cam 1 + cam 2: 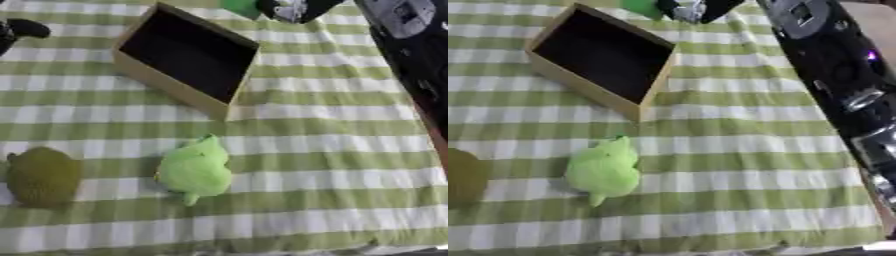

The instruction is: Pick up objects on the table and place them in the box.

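Note:
An open cardboard box with a dark inside lies askew at the upper middle of the checked cloth. A light green plush toy lies in front of it. At the left edge sits an olive-brown round object. My right arm comes up along the right side, and my right hand is at the top edge just beyond the box's far corner. Its fingers are curled against a small bright green object, which is cut off by the top edge. Part of my left hand shows black at the upper left.
The green and white checked tablecloth covers the table. My right forearm takes up the right side. The table's front edge runs along the bottom right corner.

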Available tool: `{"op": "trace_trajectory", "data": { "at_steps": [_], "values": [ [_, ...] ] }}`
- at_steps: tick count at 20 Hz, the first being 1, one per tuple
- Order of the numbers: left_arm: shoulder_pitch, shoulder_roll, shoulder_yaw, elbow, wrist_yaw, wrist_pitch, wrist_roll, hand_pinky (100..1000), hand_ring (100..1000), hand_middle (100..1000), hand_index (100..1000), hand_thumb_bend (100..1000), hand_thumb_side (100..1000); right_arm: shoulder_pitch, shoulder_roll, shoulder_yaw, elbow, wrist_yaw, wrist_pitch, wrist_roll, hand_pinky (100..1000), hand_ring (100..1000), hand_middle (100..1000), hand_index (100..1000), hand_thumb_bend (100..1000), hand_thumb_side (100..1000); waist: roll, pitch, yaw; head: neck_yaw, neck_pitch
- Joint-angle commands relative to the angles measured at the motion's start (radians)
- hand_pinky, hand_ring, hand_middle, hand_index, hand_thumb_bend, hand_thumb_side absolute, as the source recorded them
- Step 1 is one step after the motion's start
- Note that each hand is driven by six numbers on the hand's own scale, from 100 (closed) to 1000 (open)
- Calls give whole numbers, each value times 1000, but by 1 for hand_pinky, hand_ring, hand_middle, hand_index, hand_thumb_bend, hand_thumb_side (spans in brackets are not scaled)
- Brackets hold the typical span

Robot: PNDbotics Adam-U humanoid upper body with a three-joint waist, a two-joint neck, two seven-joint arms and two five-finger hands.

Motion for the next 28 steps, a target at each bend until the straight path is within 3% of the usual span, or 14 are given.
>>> {"op": "trace_trajectory", "data": {
  "at_steps": [1,21,22,23,24,25,26,28],
  "values": [
    [-18,10,6,-15,9,-5,0,750,907,790,862,100,565,-30,15,-24,24,64,-309,278,946,1000,237,790,132,261,-8,-18,3,-19,-16],
    [-38,-1,-6,-15,13,14,-21,752,911,793,862,100,565,-43,118,-31,130,453,-309,30,933,1000,281,799,151,321,-26,1,47,-56,-45],
    [-38,-2,-7,-15,13,16,-22,752,911,794,862,100,564,-43,120,-27,128,467,-309,23,935,1000,359,824,149,322,-28,1,48,-58,-44],
    [-38,-2,-7,-15,13,17,-22,752,911,794,862,100,565,-43,122,-23,125,479,-309,18,935,1000,359,824,144,323,-28,1,48,-58,-44],
    [-38,-3,-8,-15,13,18,-22,752,911,794,862,100,565,-42,123,-17,122,491,-309,16,954,1000,488,857,127,312,-29,2,49,-59,-44],
    [-38,-3,-8,-15,13,19,-23,752,912,794,863,100,565,-41,124,-11,118,500,-309,18,969,1000,557,879,121,305,-30,2,49,-59,-43],
    [-37,-3,-8,-15,13,20,-23,752,912,794,863,100,565,-40,126,-6,114,505,-309,23,997,1000,653,922,135,267,-30,1,49,-60,-42],
    [-36,-4,-8,-15,13,21,-23,752,912,795,863,100,565,-40,129,2,106,499,-309,41,1000,1000,752,954,118,176,-30,1,49,-59,-40]
  ]
}}
